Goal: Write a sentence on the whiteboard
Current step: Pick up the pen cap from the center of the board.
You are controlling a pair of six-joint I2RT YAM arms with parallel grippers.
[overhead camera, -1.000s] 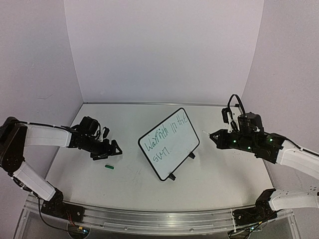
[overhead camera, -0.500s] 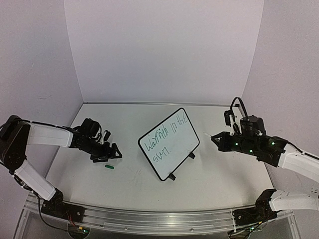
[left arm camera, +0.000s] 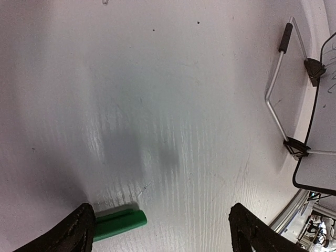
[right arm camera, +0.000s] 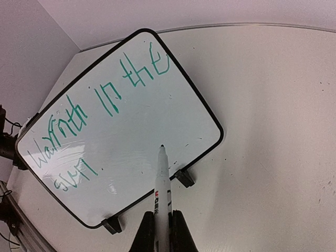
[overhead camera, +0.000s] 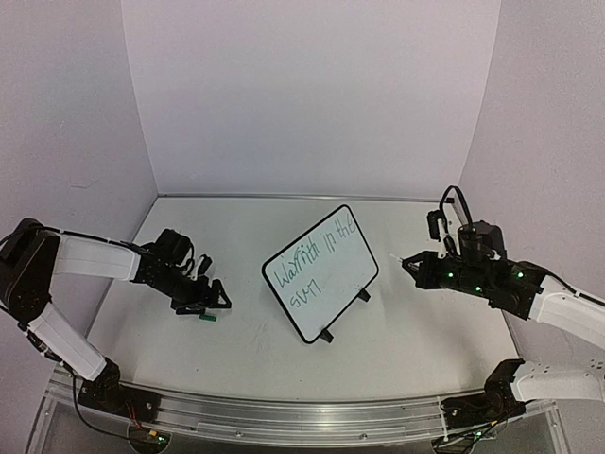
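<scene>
The whiteboard (overhead camera: 321, 272) stands propped on its feet in the middle of the counter (overhead camera: 406, 331), bearing green handwriting. The right end effector (overhead camera: 414, 264) hangs to its right, apart from it, pinched tight on a marker (right arm camera: 161, 184) whose tip points at the board's near edge without touching. The left end effector (left arm camera: 165, 231) is well to the board's left, jaws spread wide and holding nothing, low over a green cap (left arm camera: 118, 223) lying by one finger.
</scene>
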